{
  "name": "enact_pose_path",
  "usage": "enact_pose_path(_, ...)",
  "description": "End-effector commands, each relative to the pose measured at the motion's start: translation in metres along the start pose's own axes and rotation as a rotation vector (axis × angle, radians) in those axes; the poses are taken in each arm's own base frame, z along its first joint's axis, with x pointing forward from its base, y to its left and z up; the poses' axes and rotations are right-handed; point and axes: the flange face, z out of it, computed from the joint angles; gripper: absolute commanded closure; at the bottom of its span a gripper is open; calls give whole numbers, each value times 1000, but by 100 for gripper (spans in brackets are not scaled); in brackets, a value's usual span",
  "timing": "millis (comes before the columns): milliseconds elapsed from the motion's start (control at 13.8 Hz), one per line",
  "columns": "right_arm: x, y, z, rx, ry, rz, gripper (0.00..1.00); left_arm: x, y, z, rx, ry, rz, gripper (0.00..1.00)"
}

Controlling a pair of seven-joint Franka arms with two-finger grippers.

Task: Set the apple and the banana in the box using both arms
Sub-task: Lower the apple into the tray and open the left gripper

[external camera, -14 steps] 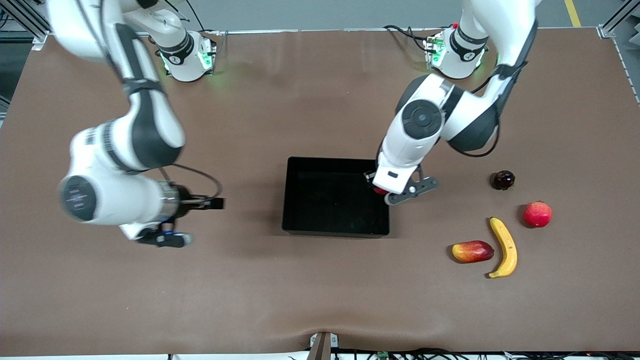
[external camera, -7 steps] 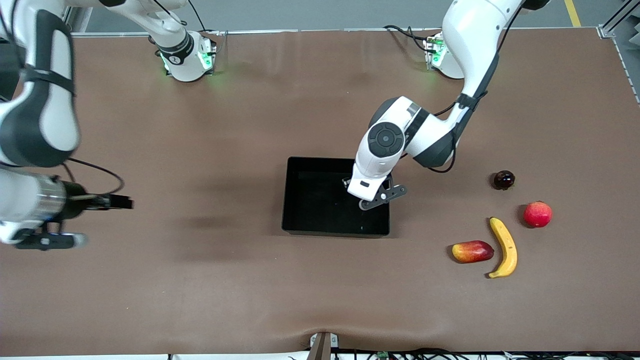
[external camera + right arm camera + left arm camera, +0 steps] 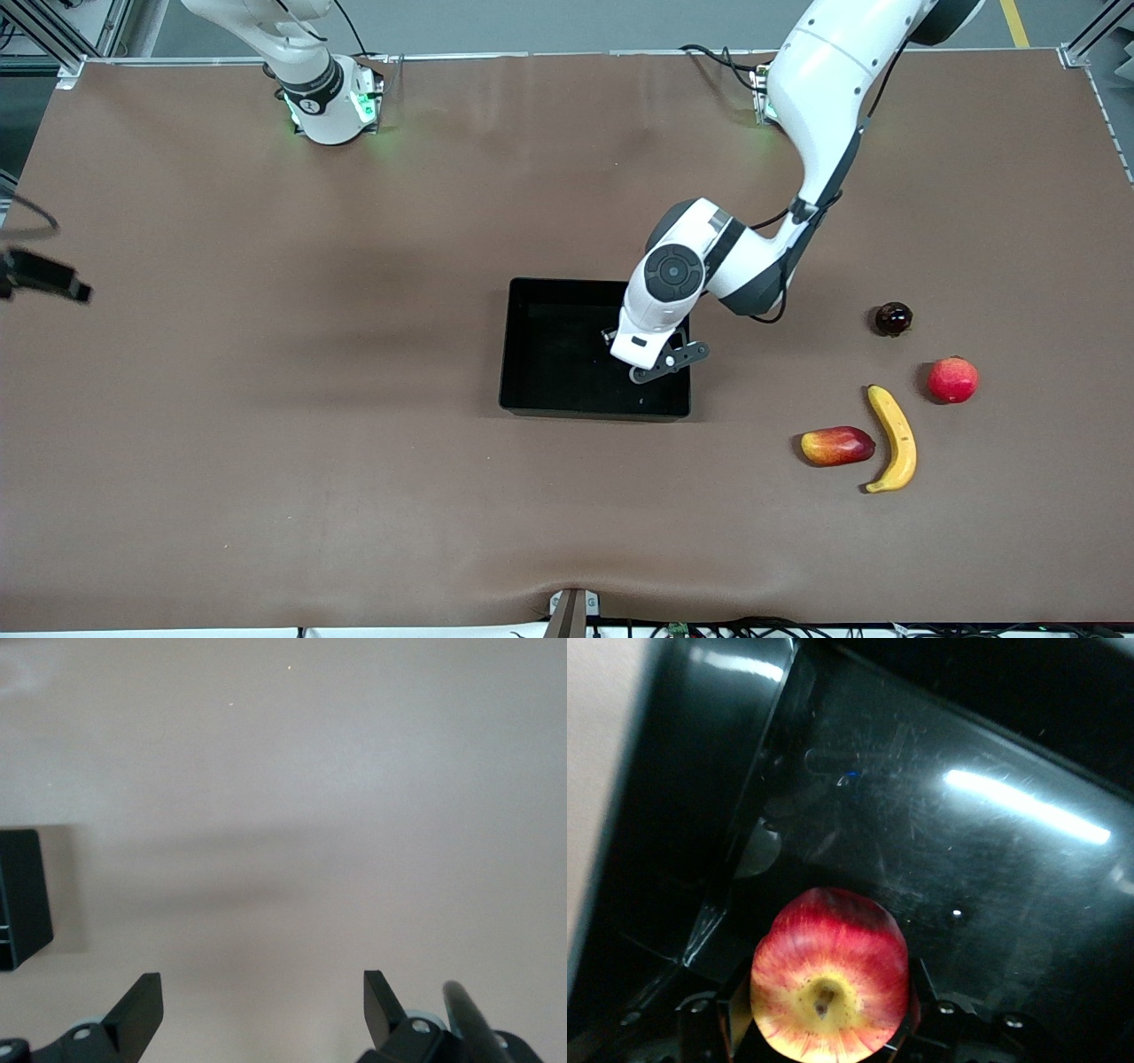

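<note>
Overhead, the left gripper [image 3: 649, 359] hangs over the box [image 3: 554, 390], at the end of the box toward the left arm's side of the table. Its fingers are clamped on the apple [image 3: 829, 987], red with a yellow stem dimple, which the left wrist view shows held above the glossy black floor of the box. The right gripper [image 3: 263, 1010] is spread wide and holds nothing; it hangs over the bare brown table [image 3: 266, 461] at the right arm's end, only a dark part of that gripper showing at the edge of the front view. The banana [image 3: 893, 438] lies on the table toward the left arm's end, well apart from the box and nearer the front camera than it. Just beside the banana lies a red-and-yellow oblong fruit [image 3: 836, 445]; a red round fruit [image 3: 952, 379] and a small dark fruit [image 3: 892, 318] lie farther from the camera.
</note>
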Motion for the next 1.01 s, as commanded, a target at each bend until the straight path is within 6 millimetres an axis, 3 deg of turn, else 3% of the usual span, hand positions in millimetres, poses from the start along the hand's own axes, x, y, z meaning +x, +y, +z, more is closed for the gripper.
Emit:
enact_pose_path(0, -57, -9, -14, -10, 21, -30, 0, -11, 12, 15, 13, 5, 35, 100)
enact_pose_path(72, -59, -13, -19, -18, 31, -42, 0, -11, 13, 18, 10, 6, 36, 100)
enact_pose_path(144, -60, -12, -21, -42, 33, -42, 0, -11, 14, 20, 6, 8, 37, 85)
enact_pose_path(289, -53, -9, -16, -71, 52, -40, 0, -11, 14, 18, 13, 25, 48, 0)
enact_pose_path(433, -49, -9, -12, -72, 56, -45, 0, -8, 14, -8, -2, 58, 50, 0)
enact_pose_path(578, -49, -15, -11, -69, 56, -53, 0, 3, 7, -63, -45, 106, 39, 0)
enact_pose_path(795, -41, -16, -6, -71, 53, -53, 0, 43, -34, -145, -51, 131, 36, 0)
enact_pose_path(939, -41, -18, -6, -74, 50, -58, 0, 80, -73, -177, -17, 124, 74, 0)
